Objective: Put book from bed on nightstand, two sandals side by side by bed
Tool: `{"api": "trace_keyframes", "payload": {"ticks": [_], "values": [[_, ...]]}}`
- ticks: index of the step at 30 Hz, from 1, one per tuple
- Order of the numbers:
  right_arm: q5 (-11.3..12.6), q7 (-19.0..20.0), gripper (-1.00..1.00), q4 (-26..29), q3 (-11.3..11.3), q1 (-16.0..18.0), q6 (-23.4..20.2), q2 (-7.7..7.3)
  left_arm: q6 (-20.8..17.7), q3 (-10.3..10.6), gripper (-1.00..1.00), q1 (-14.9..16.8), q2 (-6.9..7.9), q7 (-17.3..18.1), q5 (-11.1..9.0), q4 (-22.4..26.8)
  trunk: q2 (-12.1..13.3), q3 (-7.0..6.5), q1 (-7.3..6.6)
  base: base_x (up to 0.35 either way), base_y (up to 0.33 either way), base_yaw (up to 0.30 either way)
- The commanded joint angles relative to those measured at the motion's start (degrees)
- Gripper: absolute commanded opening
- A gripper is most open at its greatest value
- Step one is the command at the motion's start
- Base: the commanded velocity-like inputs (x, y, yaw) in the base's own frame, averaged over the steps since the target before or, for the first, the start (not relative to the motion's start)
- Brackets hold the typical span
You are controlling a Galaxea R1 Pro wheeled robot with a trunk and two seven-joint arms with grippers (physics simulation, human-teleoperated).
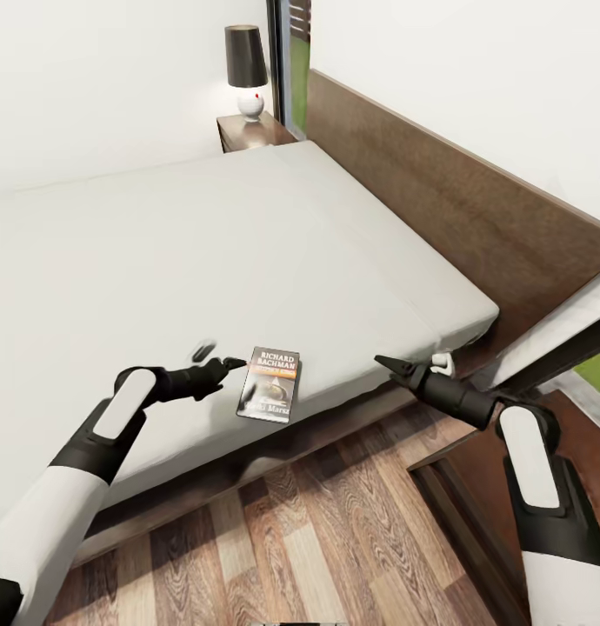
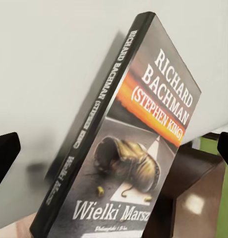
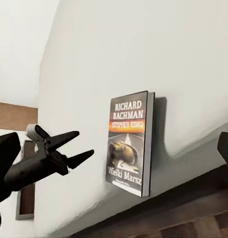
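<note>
The book point(image 1: 270, 384) lies flat, cover up, on the bed point(image 1: 204, 261) close to its near edge; the cover reads "RICHARD BACHMAN" with an orange band. My left gripper point(image 1: 222, 356) is open just left of the book, at its top corner, holding nothing. In the left wrist view the book point(image 2: 129, 148) lies close ahead, with one dark fingertip point(image 2: 5, 153) at each side. My right gripper point(image 1: 387, 365) is open off the bed's near corner, pointing toward the book point(image 3: 129, 141). A nightstand point(image 1: 248, 132) with a lamp point(image 1: 246, 69) stands beyond the bed's far side. The two sandals are out of view.
The tall dark headboard point(image 1: 474, 200) runs along the bed's right side. Dark wooden furniture point(image 1: 474, 487) stands under my right arm, beside the bed's corner. Wood-plank floor point(image 1: 317, 539) lies in front of the bed frame. A window point(image 1: 287, 52) is behind the far nightstand.
</note>
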State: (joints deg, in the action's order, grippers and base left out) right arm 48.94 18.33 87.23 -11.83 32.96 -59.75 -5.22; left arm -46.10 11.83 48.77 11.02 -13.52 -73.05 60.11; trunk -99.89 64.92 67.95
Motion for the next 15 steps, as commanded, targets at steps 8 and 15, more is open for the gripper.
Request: {"api": "trace_keyframes", "payload": {"ticks": [8, 15], "values": [[-0.65, -2.07, 1.0, -8.41, 0.32, 0.18, 4.23, 5.3, -2.01, -4.11, 1.0, -3.75, 0.02, -11.01, -1.47, 12.27, -3.24, 1.47, 1.76, 0.0, 0.0, 0.0], [0.2, -3.57, 1.0, -10.42, 0.39, -0.1, 8.68, 7.58, -2.58, -5.3, 1.0, -4.87, 0.04, -15.4, -3.55, 16.87, -6.05, 2.73, 3.3, 0.0, 0.0, 0.0]]}}
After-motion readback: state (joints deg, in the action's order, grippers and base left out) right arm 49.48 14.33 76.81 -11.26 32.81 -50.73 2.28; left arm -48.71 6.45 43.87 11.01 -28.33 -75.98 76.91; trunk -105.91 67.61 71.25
